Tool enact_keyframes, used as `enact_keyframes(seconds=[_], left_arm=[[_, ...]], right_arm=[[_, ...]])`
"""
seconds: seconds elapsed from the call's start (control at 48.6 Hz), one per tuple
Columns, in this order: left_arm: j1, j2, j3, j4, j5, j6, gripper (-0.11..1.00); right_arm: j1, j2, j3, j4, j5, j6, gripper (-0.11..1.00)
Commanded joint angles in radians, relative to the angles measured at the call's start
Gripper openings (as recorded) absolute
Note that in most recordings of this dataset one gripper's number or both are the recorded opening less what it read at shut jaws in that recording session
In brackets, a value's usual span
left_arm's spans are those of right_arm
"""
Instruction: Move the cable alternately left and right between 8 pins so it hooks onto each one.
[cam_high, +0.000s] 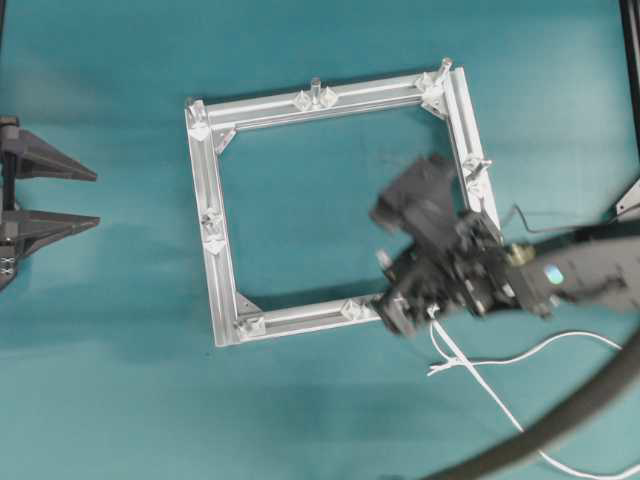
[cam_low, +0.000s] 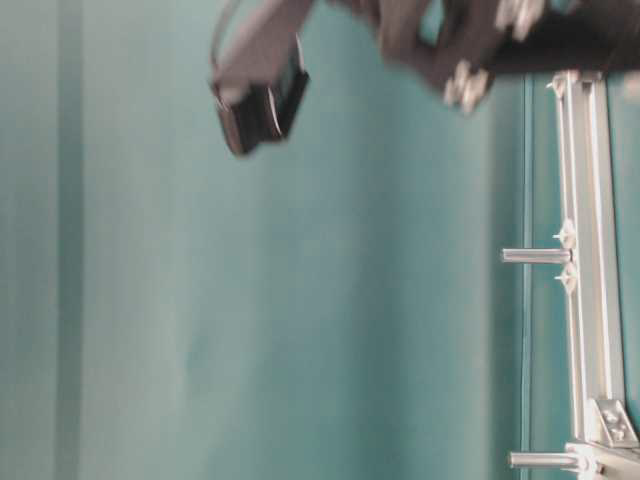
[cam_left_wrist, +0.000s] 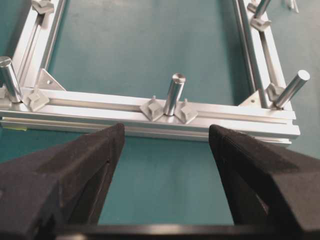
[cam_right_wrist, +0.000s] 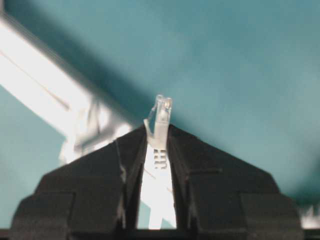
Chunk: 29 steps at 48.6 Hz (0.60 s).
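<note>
From where I stand, the square aluminium frame (cam_high: 205, 215) lies flat on the teal bench (cam_high: 110, 380), with the pins (cam_high: 315, 86) standing up along its rails. The right gripper (cam_right_wrist: 157, 131) is pinched onto the cable's small pale plug (cam_right_wrist: 161, 112), which pokes out past the black fingertips (cam_right_wrist: 192, 150); the jaws are nearly together with just the plug between them. That arm hangs over the frame's lower right corner, blurred in the overhead view, close to the bottom rail. The cable (cam_high: 480, 375) trails from under it as a thin white line, looping and crossing itself on the bench to the lower right of the frame, then running off toward the bottom edge. A thick dark hose (cam_high: 560, 420) curves across that same corner.

The left gripper (cam_left_wrist: 165, 145) waits well apart at the left side, jaws spread wide and holding nothing. Its own camera looks straight between the two black fingers (cam_left_wrist: 70, 170) at the frame's nearest rail, where one pin (cam_left_wrist: 173, 93) stands upright between two small brackets
</note>
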Motion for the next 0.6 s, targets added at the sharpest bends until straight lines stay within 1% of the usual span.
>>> enact_keyframes(seconds=[0.0,0.021,0.082,0.144,0.185,0.288,0.329,0.35,0.411,0.494,0.576], left_arm=[[0.003,0.006,-0.009,0.005,-0.003,0.0,0.76],[0.003,0.006,-0.009,0.005,-0.005,0.0,0.76],[0.002,0.006,-0.009,0.005,0.0,0.002,0.76],[0.0,0.006,-0.011,0.005,0.006,0.003,0.76],[-0.005,0.006,-0.011,0.005,0.006,0.003,0.76],[-0.015,0.006,-0.014,0.005,0.006,0.006,0.76],[-0.02,0.005,-0.014,0.005,0.006,0.006,0.76],[-0.021,0.006,-0.014,0.006,0.006,0.006,0.76],[-0.023,0.005,-0.014,0.005,0.006,0.006,0.76],[-0.025,0.005,-0.014,0.006,0.006,0.005,0.76],[-0.026,0.005,-0.015,0.005,0.006,0.003,0.76]], right_arm=[[-0.069,0.009,-0.023,-0.005,-0.064,-0.041,0.17],[-0.08,0.015,-0.029,-0.002,-0.075,-0.057,0.17],[-0.112,0.034,-0.046,0.006,-0.092,-0.13,0.17],[-0.132,0.055,-0.075,0.032,-0.091,-0.23,0.17],[-0.138,0.072,-0.098,0.061,-0.086,-0.305,0.17],[-0.147,0.114,-0.16,0.146,-0.055,-0.531,0.17],[-0.147,0.129,-0.184,0.173,-0.04,-0.632,0.17],[-0.146,0.14,-0.202,0.195,-0.028,-0.707,0.17],[-0.143,0.158,-0.236,0.236,-0.006,-0.861,0.17],[-0.138,0.179,-0.276,0.281,0.029,-1.055,0.17],[-0.135,0.195,-0.308,0.305,0.06,-1.216,0.17]])
